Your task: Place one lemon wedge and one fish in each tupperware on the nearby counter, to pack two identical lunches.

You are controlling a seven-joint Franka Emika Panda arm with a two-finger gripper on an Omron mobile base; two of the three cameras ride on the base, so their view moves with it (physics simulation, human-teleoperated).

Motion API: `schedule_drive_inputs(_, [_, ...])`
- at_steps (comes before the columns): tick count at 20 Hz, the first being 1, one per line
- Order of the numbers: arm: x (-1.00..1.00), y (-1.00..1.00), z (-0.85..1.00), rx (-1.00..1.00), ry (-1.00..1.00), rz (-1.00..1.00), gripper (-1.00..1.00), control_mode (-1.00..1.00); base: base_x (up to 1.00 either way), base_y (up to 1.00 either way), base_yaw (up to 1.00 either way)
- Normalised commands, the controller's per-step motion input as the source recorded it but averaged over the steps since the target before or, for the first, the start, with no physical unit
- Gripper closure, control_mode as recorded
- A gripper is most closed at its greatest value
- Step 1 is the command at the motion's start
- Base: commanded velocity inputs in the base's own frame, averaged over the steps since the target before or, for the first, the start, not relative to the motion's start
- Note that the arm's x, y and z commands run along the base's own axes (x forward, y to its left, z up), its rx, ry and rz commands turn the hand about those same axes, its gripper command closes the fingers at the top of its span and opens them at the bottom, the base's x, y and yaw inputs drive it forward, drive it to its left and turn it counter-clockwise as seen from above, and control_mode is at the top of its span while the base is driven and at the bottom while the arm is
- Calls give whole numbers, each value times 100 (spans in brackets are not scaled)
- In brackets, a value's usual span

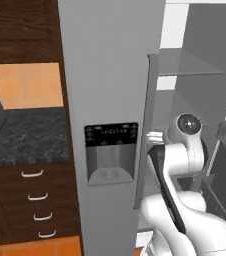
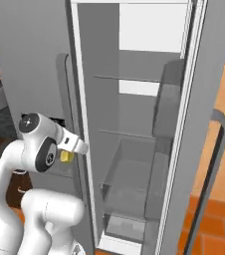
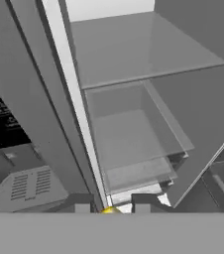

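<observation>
Right up against the open fridge [image 2: 134,124] is where the robot is parked, so that's the biggest thing going: grey shelves and a clear drawer inside, nothing I can make out on them. Off at about 9 o'clock in the left base view runs the counter [image 1: 27,135], dark speckled stone over brown drawers [image 1: 37,200] with white handles, well apart from the arm; I can't spot the tupperware on the bit I can see. The white arm [image 2: 40,149] is folded up beside the closed fridge door with the dispenser panel [image 1: 111,155]. Then the small stuff: the gripper [image 3: 112,206] has its fingers pinched nearly together on a little yellow thing, which I'd guess is the lemon wedge [image 2: 66,156]. So it looks like the carry step to me. Next move probably means swinging round toward 9 o'clock, finding a tray and dropping the wedge in without clipping the door.
</observation>
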Motion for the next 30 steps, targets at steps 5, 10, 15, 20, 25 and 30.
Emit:
schedule_drive_inputs(5, [0, 0, 0, 0, 0, 0, 100, 100, -11, 100, 8])
schedule_drive_inputs(10, [0, 0, 0, 0, 0, 0, 100, 100, 11, 100, 5])
schedule_drive_inputs(15, [0, 0, 0, 0, 0, 0, 100, 100, 26, 100, 3])
schedule_drive_inputs(20, [0, 0, 0, 0, 0, 0, 100, 100, 58, 100, 1])
schedule_drive_inputs(25, [0, 0, 0, 0, 0, 0, 100, 100, 77, 100, 0])
schedule_drive_inputs(30, [0, 0, 0, 0, 0, 0, 100, 100, 59, 100, 0])
